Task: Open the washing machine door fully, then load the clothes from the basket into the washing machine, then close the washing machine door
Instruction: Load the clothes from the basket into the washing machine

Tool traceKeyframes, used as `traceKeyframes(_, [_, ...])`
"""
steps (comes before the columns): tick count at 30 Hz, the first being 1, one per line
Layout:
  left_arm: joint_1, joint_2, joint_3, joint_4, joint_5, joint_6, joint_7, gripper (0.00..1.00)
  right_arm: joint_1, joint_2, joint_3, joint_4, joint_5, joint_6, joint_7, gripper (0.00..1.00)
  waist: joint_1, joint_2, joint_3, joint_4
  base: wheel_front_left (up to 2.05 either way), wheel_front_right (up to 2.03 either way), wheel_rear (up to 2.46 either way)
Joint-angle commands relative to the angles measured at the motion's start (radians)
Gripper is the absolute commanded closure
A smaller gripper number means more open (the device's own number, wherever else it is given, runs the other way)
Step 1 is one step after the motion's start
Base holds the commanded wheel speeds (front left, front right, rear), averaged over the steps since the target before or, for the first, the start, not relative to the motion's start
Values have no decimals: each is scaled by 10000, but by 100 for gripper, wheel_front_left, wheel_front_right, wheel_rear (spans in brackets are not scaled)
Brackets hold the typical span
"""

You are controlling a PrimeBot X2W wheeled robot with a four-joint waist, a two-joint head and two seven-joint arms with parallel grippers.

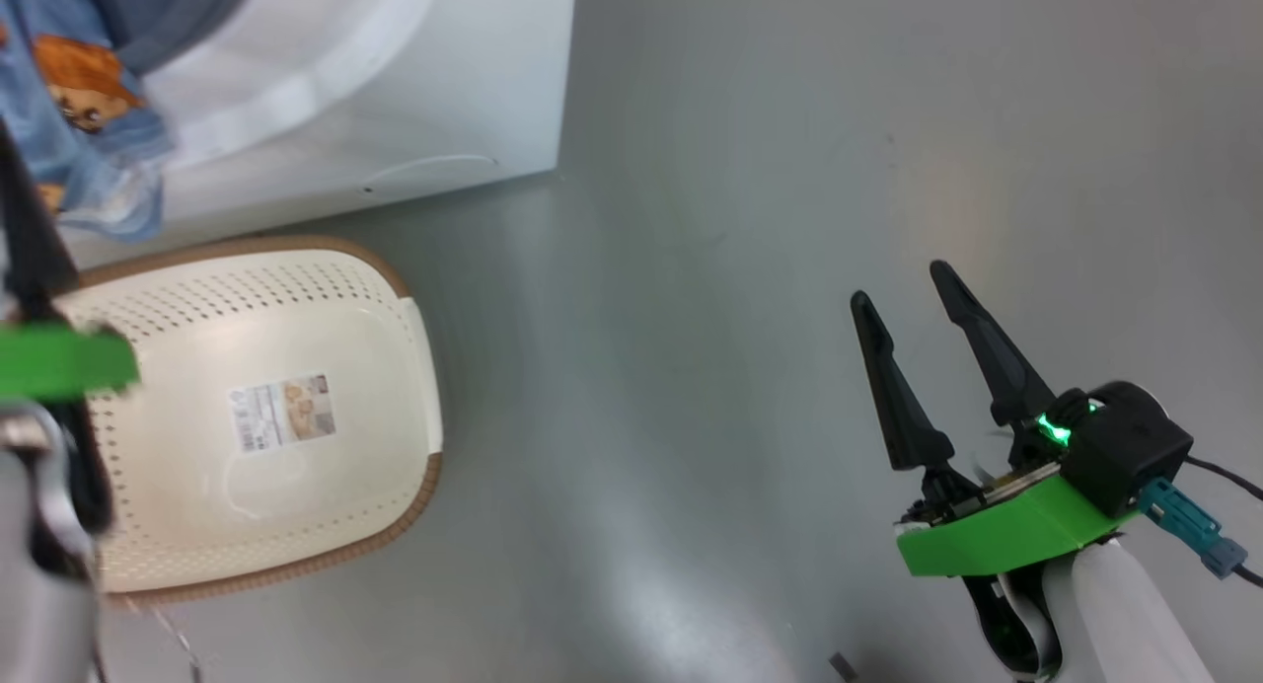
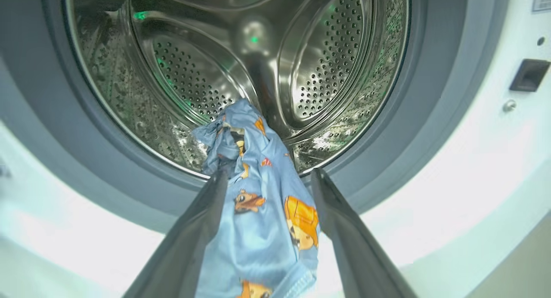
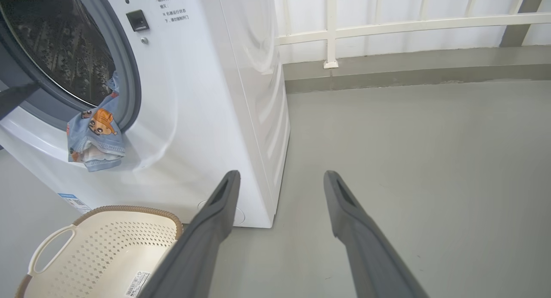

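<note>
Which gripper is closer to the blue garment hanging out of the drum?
Left. The left gripper stands open astride the garment at the drum mouth. The right gripper hangs open over the floor, off to the washing machine's right.

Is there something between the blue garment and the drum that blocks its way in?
Nothing visible does. The garment lies over the gasket, upper end at the mouth of the drum, lower end hanging outside. The mouth behind it is open; the left tool stands open around the cloth.
</note>
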Motion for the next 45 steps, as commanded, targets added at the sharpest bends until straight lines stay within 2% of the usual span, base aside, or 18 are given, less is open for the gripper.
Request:
traceKeyframes(1, [565, 374, 280, -644, 34, 206, -13, 0, 334, -21, 133, -198, -94, 63, -120, 0, 0, 0, -344, 273, 0, 0, 0])
traceKeyframes(7, [2644, -61, -168, -2247, 249, 797, 198, 0, 597, -98, 43, -111, -275, 63, -120, 0, 0, 0, -896, 579, 0, 0, 0])
traceKeyframes(13, [3861, -476, -723, -2828, 282, 958, 251, 0, 856, -224, 65, 82, -369, 63, -109, 0, 0, 0, -1569, 935, 0, 0, 0])
traceKeyframes(21, [4766, -871, -1485, -2722, 340, 921, 253, 0, 1389, -283, 18, 158, -480, 63, 150, 0, 0, 0, -2522, 1427, 0, 0, 0])
traceKeyframes(30, [5210, -1036, -1907, -2233, 235, 746, 223, 0, 1899, -173, -75, -101, -609, 63, 494, 0, 0, 0, -3264, 1656, 0, 0, 0])
traceKeyframes(45, [5266, -1129, -1958, -1890, -41, 676, 205, 0, 2178, -51, -63, -366, -630, 63, 667, 0, 0, 0, -3487, 1604, 0, 0, 0])
